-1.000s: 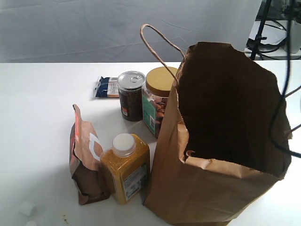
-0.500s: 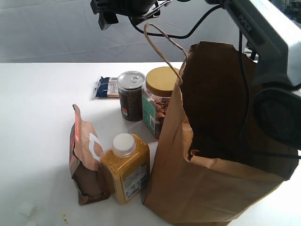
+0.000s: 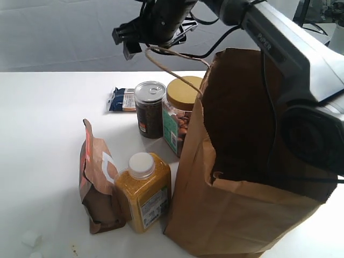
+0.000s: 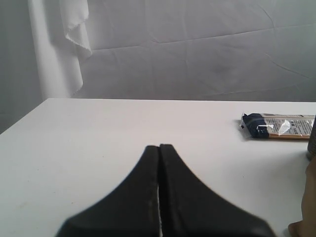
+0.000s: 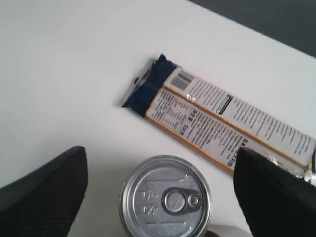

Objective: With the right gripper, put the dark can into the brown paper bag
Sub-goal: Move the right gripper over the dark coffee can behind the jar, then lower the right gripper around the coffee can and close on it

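The dark can [image 3: 150, 109] stands upright on the white table, just left of a tan-lidded nut jar; its silver pull-tab lid [image 5: 165, 196] shows from above in the right wrist view. My right gripper [image 3: 129, 42] hangs open high above the can, its black fingers [image 5: 44, 187] spread to either side of the lid without touching it. The tall brown paper bag [image 3: 252, 161] stands open at the right, one twisted handle [image 3: 166, 67] arching under the gripper. My left gripper [image 4: 159, 148] is shut on nothing, high over the table, outside the exterior view.
The nut jar [image 3: 180, 113] touches the bag's left side. A dark blue snack packet [image 3: 122, 99] lies behind the can. A brown-orange foil pouch [image 3: 97, 177] and a yellow bottle [image 3: 142, 191] stand in front. Small white bits [image 3: 30, 239] lie at the front left.
The right arm swung in from the upper right; its gripper came down over the can. The bag's handle has bent lower and leftward. The can and other items stayed put.
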`<state>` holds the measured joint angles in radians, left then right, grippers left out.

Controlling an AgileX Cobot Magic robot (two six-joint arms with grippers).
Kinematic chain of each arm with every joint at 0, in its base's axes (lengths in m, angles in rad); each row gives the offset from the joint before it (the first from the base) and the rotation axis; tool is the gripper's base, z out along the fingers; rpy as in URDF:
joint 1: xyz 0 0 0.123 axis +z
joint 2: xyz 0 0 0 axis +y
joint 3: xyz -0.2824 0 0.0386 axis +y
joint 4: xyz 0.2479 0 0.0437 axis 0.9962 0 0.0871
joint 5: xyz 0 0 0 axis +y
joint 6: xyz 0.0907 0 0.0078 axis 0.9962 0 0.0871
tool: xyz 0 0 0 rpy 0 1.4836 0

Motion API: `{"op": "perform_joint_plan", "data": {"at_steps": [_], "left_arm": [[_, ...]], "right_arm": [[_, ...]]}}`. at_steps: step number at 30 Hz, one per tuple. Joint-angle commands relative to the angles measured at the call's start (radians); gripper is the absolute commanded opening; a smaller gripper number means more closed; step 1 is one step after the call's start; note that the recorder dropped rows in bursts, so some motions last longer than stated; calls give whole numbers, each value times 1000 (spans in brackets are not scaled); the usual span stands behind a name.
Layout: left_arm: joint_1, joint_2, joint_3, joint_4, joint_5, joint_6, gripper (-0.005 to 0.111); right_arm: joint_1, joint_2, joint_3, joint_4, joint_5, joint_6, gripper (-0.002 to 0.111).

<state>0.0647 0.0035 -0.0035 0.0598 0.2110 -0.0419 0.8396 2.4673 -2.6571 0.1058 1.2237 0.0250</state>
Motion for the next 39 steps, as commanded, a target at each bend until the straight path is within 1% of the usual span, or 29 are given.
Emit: {"op": "perform_joint_plan", "data": {"at_steps": [1,11,15,23,28,34,39], "left_arm": [[-6,-3,4,3,-5,-4,0],[-6,-3,4,3,-5,-4,0],[-6,-3,4,3,-5,-4,0],[-6,-3,4,3,-5,-4,0],[-6,-3,4,3,-5,-4,0],[-6,-3,4,3,-5,-4,0],[-6,-3,4,3,-5,-4,0]], "right_arm": [[-3,3,86,-20,-3,4,74],[-3,8,161,-62,-3,-16,74],[1,36,161,-28,-3,-25,74],[11,100,161,-25,-3,-25,74],[13,105,161,44,-3,-55,75],[14,105,157,42,-3,-76,82],[12,100,154,-8,-3,-50,83]]}}
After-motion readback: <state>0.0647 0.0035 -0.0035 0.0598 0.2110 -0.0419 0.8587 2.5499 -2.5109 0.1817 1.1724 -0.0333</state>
